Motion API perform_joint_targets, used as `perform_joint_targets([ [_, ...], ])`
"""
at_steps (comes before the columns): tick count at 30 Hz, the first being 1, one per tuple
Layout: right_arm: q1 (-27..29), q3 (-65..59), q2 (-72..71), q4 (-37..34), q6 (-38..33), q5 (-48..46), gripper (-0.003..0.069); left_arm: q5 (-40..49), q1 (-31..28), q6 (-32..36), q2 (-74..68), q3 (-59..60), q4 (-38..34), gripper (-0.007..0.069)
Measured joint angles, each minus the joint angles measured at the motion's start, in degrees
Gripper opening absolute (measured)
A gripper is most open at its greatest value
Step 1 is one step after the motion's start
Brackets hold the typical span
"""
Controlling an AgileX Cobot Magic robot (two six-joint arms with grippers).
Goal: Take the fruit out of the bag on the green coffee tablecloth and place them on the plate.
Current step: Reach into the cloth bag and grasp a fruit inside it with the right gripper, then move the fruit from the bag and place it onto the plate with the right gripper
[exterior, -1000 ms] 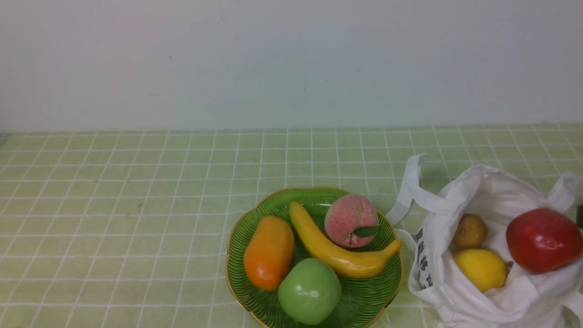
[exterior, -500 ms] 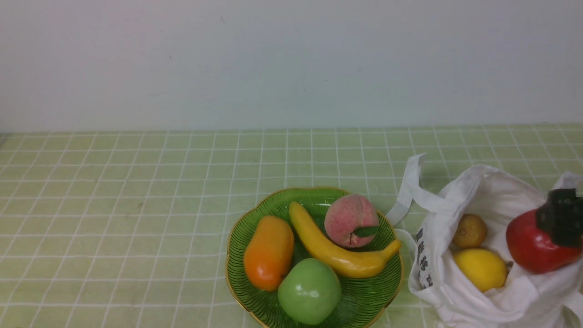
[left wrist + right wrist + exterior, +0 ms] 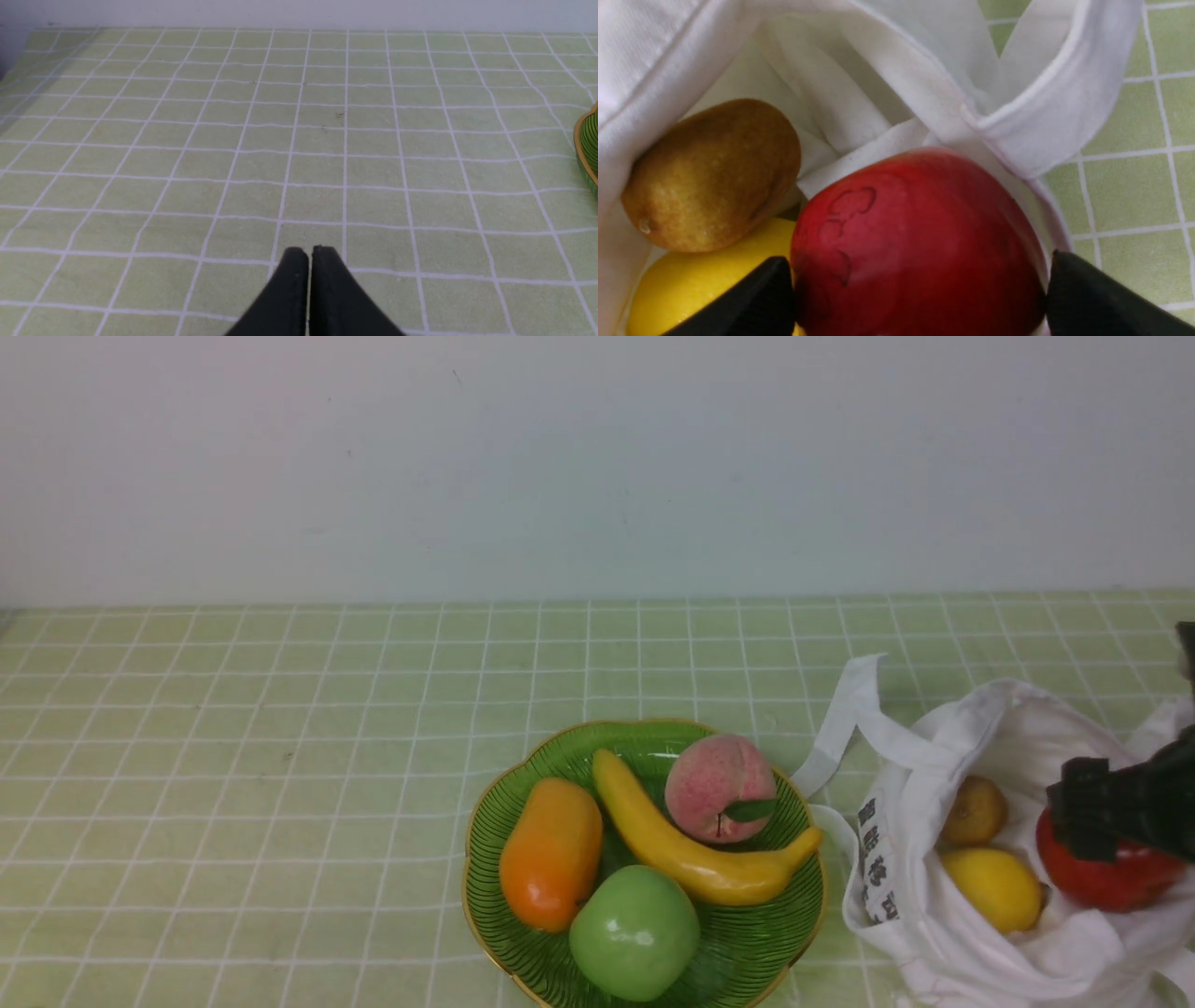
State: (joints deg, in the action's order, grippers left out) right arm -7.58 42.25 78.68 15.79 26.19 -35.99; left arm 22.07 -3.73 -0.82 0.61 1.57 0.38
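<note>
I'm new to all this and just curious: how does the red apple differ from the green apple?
Colour: the red apple is deep red, the green apple light green.
Place: the red apple lies in the white bag; the green apple sits on the plate.
Contact: black fingers hug both sides of the red apple; none are near the green apple.
Both are glossy and round.

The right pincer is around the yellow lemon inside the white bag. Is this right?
No. The right wrist view shows the right pincer around the red apple inside the white bag; the yellow lemon lies beside the apple.
</note>
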Motion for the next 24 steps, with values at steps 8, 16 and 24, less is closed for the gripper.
perform_joint_targets([
  [8,0.0,1.8,0.0,-0.7,-0.4,-1.9,0.0587,0.0,0.0,0.0,0.0,0.0,0.0,-0.0008],
  [16,0.0,6.3,-0.1,-3.2,-3.7,-9.0,0.0587,0.0,0.0,0.0,0.0,0.0,0.0,-0.0008],
  [24,-2.4,10.8,-6.1,-12.6,-10.0,-12.7,0.0587,0.0,0.0,0.0,0.0,0.0,0.0,-0.0008],
])
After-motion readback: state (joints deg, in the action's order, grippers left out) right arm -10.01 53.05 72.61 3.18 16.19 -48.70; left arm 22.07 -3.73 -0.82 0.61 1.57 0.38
